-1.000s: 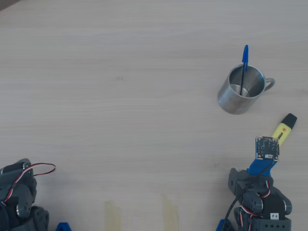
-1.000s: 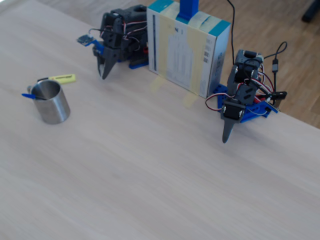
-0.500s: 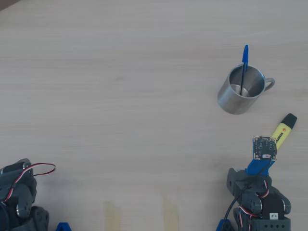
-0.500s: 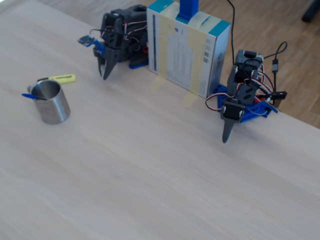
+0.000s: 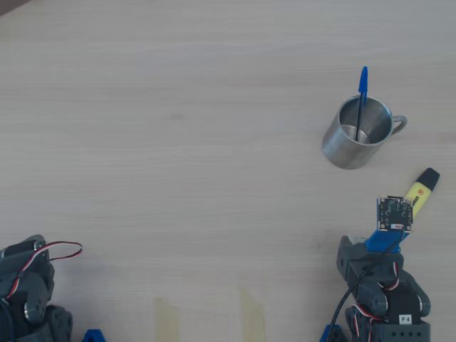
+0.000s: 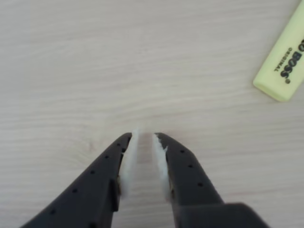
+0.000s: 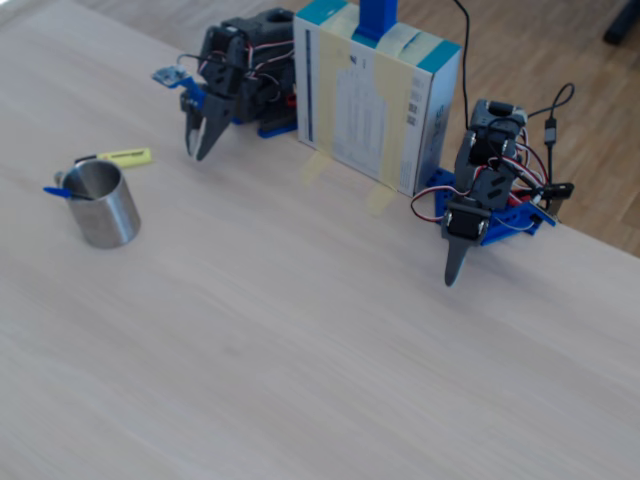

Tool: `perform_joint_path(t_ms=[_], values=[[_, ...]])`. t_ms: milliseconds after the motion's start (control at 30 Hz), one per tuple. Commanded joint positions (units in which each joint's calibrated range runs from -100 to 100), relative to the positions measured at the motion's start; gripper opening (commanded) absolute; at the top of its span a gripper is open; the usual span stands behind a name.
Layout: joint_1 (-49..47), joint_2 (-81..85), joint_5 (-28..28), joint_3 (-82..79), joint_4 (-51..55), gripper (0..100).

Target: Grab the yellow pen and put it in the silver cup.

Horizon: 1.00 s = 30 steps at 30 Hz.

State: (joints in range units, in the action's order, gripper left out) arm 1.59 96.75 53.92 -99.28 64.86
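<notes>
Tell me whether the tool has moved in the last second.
Yes. In the fixed view the tool has swung left, away from the box and toward the yellow pen, and its fingers have parted a little. The pen and cup stayed put.

We see a pale wood-grain table (image 5: 178,142) bearing the silver cup (image 5: 354,135), the yellow pen (image 5: 420,191) and a printed box (image 7: 375,95).
</notes>
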Motion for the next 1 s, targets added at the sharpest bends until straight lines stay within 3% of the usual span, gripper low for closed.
perform_joint_path(t_ms=[0,300,967], values=[[-0.3,-0.2,0.2,-0.3,-1.2,15],[-0.3,-0.6,0.2,-0.4,-8.7,28],[-0.9,-9.6,10.3,1.6,-26.2,30]])
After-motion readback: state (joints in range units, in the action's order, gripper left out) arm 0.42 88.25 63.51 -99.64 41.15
